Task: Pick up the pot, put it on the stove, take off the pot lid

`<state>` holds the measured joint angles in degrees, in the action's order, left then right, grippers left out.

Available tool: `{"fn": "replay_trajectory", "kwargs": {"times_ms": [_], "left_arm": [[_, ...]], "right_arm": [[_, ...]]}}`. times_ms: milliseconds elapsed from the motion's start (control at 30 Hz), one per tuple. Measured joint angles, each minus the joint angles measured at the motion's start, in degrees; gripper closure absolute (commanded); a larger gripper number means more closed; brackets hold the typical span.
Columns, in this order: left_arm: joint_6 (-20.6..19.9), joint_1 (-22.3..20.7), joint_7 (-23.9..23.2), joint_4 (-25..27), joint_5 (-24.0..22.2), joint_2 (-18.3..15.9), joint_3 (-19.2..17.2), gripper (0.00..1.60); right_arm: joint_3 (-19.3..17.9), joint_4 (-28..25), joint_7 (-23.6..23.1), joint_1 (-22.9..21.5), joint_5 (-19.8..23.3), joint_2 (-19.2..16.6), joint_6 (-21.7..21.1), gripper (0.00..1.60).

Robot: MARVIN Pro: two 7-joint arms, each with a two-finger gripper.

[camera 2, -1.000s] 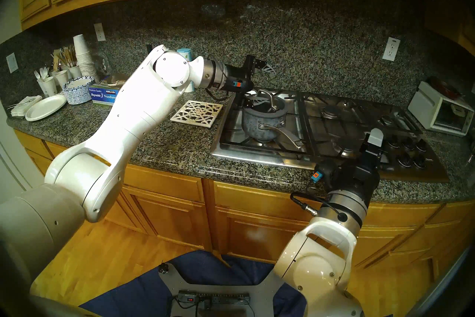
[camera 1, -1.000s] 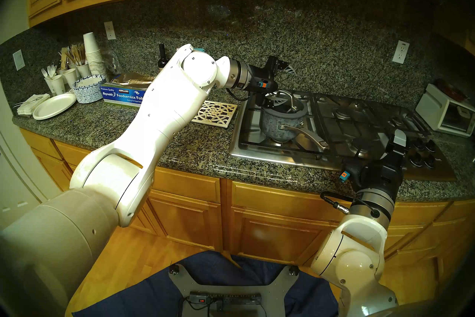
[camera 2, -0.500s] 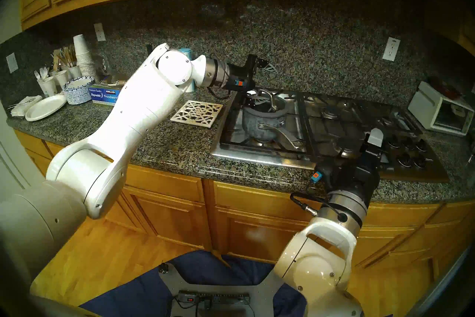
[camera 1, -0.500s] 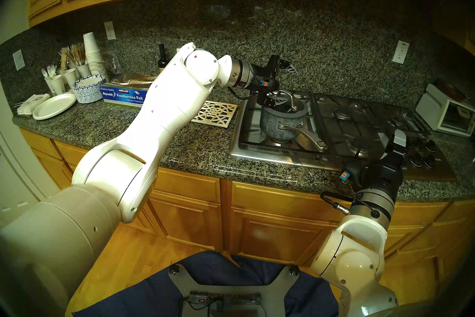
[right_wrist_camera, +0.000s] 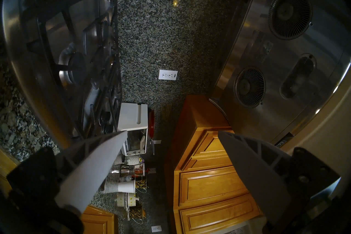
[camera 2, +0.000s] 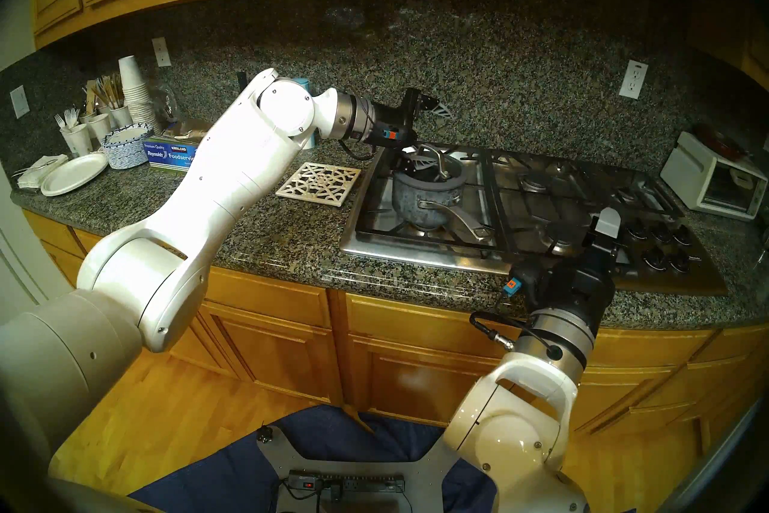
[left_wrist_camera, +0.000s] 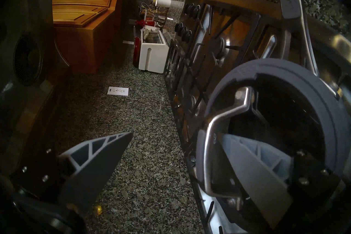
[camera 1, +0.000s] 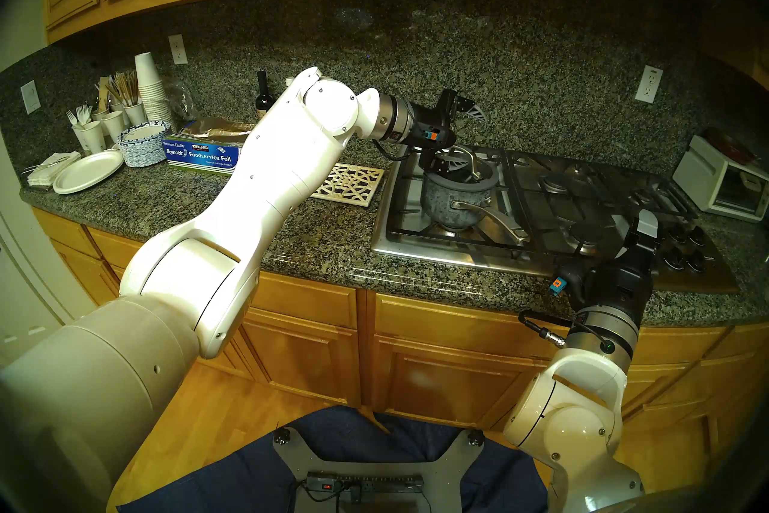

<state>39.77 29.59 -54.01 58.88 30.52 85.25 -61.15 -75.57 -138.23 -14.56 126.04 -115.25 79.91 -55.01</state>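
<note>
Dark-grey pot (camera 1: 454, 202) already sits on your stove (camera 1: 582, 204), lid (left_wrist_camera: 281, 114) on; your left gripper (left_wrist_camera: 171, 153) gapes wide, one finger (left_wrist_camera: 252, 169) under the lid's loop (left_wrist_camera: 220, 133), gripping nothing; right gripper (right_wrist_camera: 172, 153) idles open, empty.

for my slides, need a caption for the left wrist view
Open left pincer straddling the pot lid handle, pot on the stove.

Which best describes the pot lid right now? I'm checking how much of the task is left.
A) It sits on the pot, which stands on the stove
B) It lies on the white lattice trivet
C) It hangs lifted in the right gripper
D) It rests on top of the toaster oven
A: the pot lid sits on the pot, which stands on the stove; the open left gripper has one finger under its loop handle.
</note>
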Motion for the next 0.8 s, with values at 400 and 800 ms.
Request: {"fn": "replay_trajectory", "kwargs": {"times_ms": [400,800], "left_arm": [[0.58,-0.46,-0.07,-2.12,0.84,0.54,0.02,1.60],[1.49,-0.83,0.01,-3.34,1.15,0.89,-0.24,1.60]], "right_arm": [[0.00,0.00,0.27,0.09,0.21,-0.02,0.00,0.00],[0.00,0.00,0.50,0.17,0.42,-0.04,0.00,0.00]]}}
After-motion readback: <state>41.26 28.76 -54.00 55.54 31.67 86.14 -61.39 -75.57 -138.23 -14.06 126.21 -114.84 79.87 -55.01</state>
